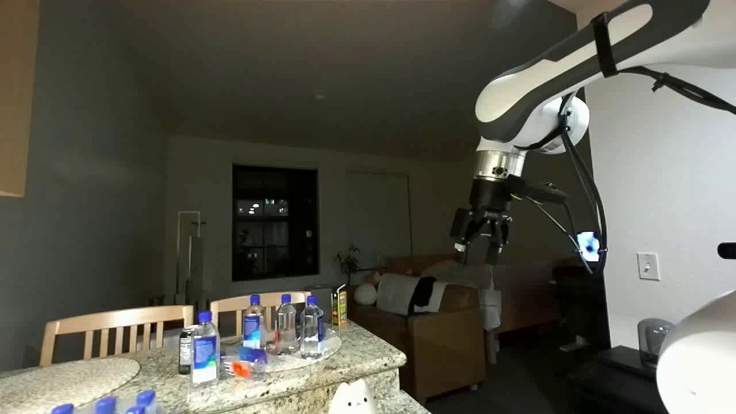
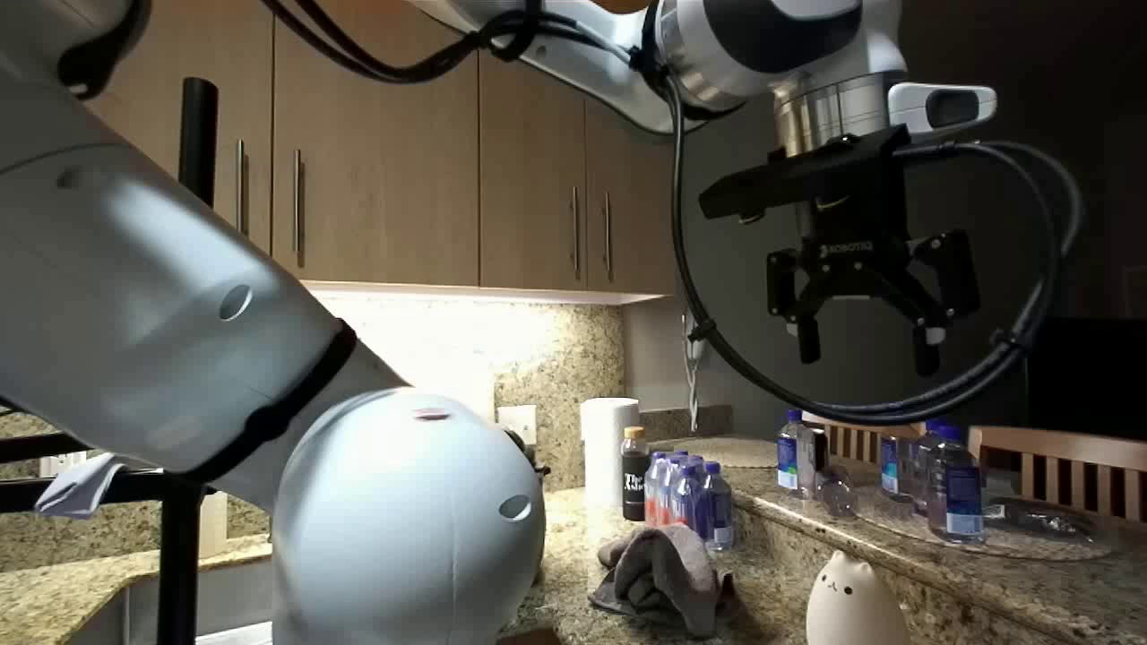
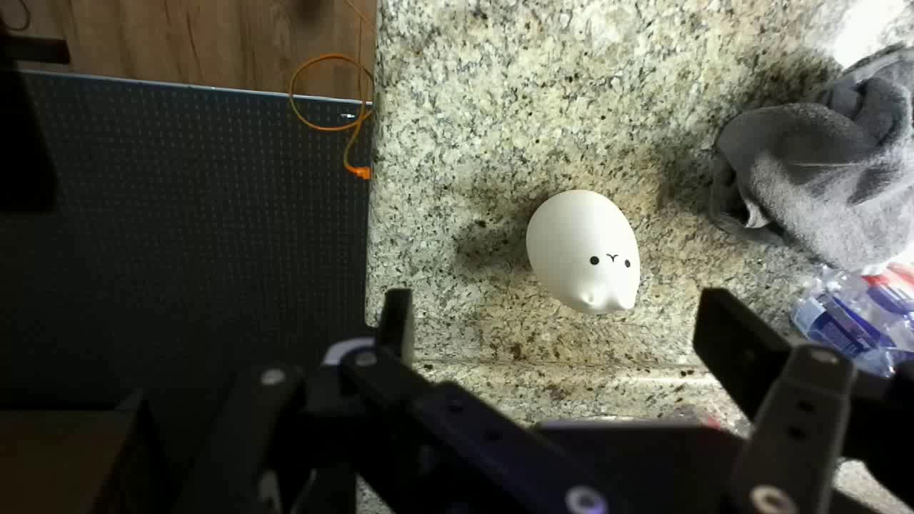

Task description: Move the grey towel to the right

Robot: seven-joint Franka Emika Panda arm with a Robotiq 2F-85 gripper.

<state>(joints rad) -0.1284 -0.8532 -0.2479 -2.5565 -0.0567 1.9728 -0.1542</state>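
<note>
White arm (image 2: 179,296), black pincer (image 2: 867,348), dark cables (image 2: 448,55).
Arm smooth, thick, rounded, swelling to a ball-like joint (image 2: 403,537) with a pale round cap (image 2: 515,508); dark grey panels (image 1: 670,29) against the white in both exterior views. Black strap (image 1: 604,46) and black band (image 2: 273,419) wrap it. Collar (image 2: 829,112) bare silver metal; next to it a white lobe (image 2: 916,100), dark inset. Under the collar a flat black bar (image 2: 780,186). Pincer body black, small pale lettering (image 2: 845,247): ROBOTIQ. Fingers (image 3: 739,350) jointed, with blunt black tips and a white patch (image 2: 935,335) above one; bright round screws (image 3: 585,498) stud them in the wrist view. Cables black, tied together in places.
</note>
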